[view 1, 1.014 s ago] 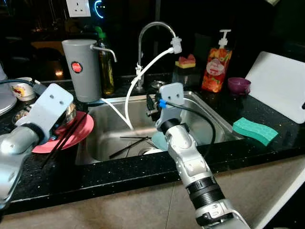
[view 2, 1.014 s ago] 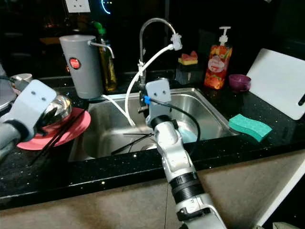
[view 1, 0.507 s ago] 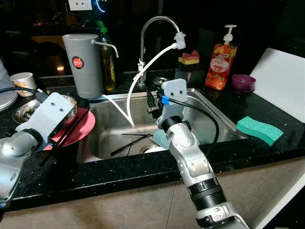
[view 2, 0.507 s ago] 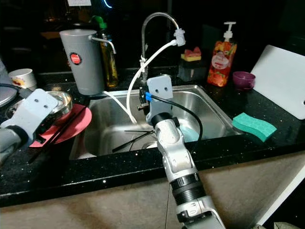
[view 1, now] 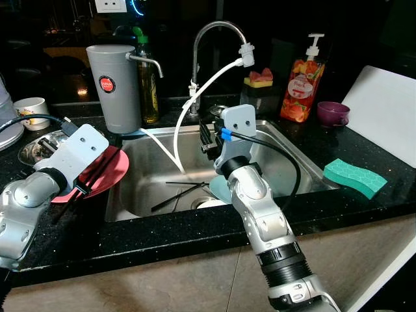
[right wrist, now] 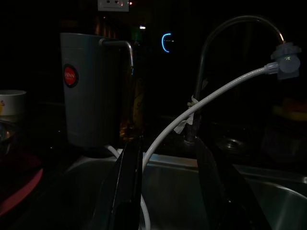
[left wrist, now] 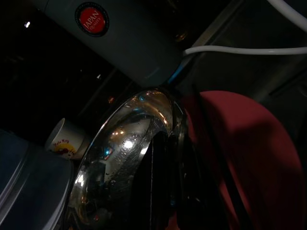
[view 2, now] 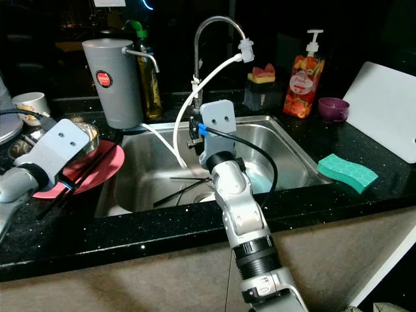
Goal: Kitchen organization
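Observation:
A steel bowl [view 1: 38, 147] lies tilted at the back left edge of a red plate [view 1: 107, 170] on the black counter. My left gripper [left wrist: 175, 191] is over it, with the bowl's rim [left wrist: 176, 125] running between its dark fingers, so it looks shut on the rim. Black chopsticks [view 1: 96, 174] rest across the red plate. My right gripper [right wrist: 168, 191] hangs open above the sink [view 1: 286, 159], empty, pointing at the faucet [view 1: 211, 29]. More chopsticks [view 1: 177, 196] and a pale blue plate [view 1: 216, 192] lie in the sink's bottom.
A grey water canister [view 1: 114, 88] and an oil bottle [view 1: 146, 84] stand behind the sink, with a white hose [view 1: 195, 97] hanging from the faucet. To the right are a soap bottle [view 1: 302, 81], purple bowl [view 1: 333, 114], green sponge [view 1: 359, 177] and white cutting board [view 1: 387, 110]. A cup [view 1: 29, 112] sits far left.
My left gripper has moved down slightly at the steel bowl on the red plate's back left edge. The right arm has barely moved. The view shifted slightly.

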You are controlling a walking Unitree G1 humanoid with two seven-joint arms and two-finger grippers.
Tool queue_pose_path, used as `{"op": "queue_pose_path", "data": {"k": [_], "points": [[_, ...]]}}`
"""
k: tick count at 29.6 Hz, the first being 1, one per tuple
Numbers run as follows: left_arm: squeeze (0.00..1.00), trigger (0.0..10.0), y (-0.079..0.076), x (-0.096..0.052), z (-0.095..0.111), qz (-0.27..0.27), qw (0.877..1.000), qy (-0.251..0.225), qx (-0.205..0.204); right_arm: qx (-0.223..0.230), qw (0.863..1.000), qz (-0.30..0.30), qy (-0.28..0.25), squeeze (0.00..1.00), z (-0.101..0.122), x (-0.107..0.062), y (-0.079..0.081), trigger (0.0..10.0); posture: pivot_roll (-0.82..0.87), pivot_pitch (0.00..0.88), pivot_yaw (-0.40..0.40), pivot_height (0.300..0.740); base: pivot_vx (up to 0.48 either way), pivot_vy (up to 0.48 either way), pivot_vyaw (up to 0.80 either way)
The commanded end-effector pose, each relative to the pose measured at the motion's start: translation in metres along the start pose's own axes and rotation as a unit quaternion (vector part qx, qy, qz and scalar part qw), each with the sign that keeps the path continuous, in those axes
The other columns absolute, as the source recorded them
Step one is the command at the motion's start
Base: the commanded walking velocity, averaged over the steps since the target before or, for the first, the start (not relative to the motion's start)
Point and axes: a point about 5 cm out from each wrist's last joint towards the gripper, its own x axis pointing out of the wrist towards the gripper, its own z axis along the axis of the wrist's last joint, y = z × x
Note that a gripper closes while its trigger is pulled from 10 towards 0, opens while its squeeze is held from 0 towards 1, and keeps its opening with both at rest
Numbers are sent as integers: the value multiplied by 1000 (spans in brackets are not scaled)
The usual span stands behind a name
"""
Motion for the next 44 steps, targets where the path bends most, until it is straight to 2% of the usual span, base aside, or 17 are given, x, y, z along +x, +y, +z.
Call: {"op": "queue_pose_path", "data": {"k": [1, 8, 9, 10, 11, 16, 17, 19, 20, 25, 26, 27, 34, 39, 40, 43, 44], "points": [[0, 0, -7, 3, -2, -15, 1000, 0, 6, 1, 1000, 4, 4, 0, -1, -2, 2, 10000, 190, 74, -37, 740, 0, 0, 0], [0, 0, -6, 3, 1, -4, 1000, -19, 22, 1, 1000, 8, 6, 0, -2, -2, 3, 10000, 193, 68, -40, 740, 0, 0, 0], [0, 10000, -5, 3, 1, -2, 1000, -21, 22, 1, 1000, 10, 6, 0, -2, -2, 3, 10000, 194, 66, -43, 740, 0, 0, 0], [0, 10000, -5, 3, 1, -2, 1000, -21, 22, 1, 1000, 10, 6, 0, -2, -2, 3, 10000, 194, 66, -43, 740, 0, 0, 0], [1000, 10000, -5, 3, 1, 0, 1000, -23, 20, 1, 1000, 11, 6, 0, -2, -2, 4, 10000, 194, 66, -43, 740, 0, 0, 0], [1000, 10000, -5, 10, 0, 6, 1000, -23, 16, 0, 1000, 13, 7, 0, -2, -1, 4, 10000, 190, 65, -47, 740, 0, 0, 0], [933, 10000, -6, 12, -1, 6, 1000, -21, 13, 0, 1000, 13, 7, 0, -2, -1, 4, 10000, 190, 65, -47, 740, 0, 0, 0], [933, 10000, -7, 14, -2, 6, 1000, -21, 11, 0, 1000, 13, 6, 0, -2, -1, 4, 10000, 190, 65, -47, 740, 0, 0, 0], [0, 10000, -8, 17, -2, 6, 1000, -21, 8, 0, 1000, 13, 6, 0, -2, -1, 4, 10000, 189, 65, -48, 740, 0, 0, 0], [0, 10000, -11, 27, -2, 5, 1000, -22, -2, -1, 1000, 11, 6, 0, -2, 0, 3, 10000, 185, 66, -47, 740, 0, 0, 0], [0, 4157, -13, 31, -4, 1, 1000, -20, -6, -1, 1000, 10, 6, 0, -1, 0, 3, 10000, 176, 65, -43, 740, 0, 0, 0], [0, 0, -14, 34, -5, -2, 1000, -16, -10, -1, 1000, 9, 6, 0, -1, 0, 2, 10000, 172, 65, -41, 740, 0, 0, 0], [0, 0, -17, 35, -4, -5, 1000, -22, -1, -4, 1000, 1, 7, 0, -1, -2, -1, 10000, 169, 65, -38, 740, 0, 0, 0], [0, 0, -12, 33, 1, 40, 997, -34, 59, -3, 1000, 2, 8, 0, -2, -2, -1, 10000, 169, 71, -44, 740, 0, 0, 0], [0, 10000, -10, 33, 7, 55, 994, -52, 75, -2, 1000, 4, 7, 0, -1, -2, 0, 10000, 171, 71, -47, 740, 0, 0, 0], [0, 10000, -9, 32, 13, 66, 992, -68, 88, -2, 1000, 5, 7, 0, -1, -2, 0, 10000, 175, 72, -51, 740, 0, 0, 0], [0, 10000, -3, 29, 35, 99, 981, -128, 109, 0, 1000, 8, 5, 0, 0, -1, 1, 10000, 177, 74, -54, 740, 0, 0, 0]]}}
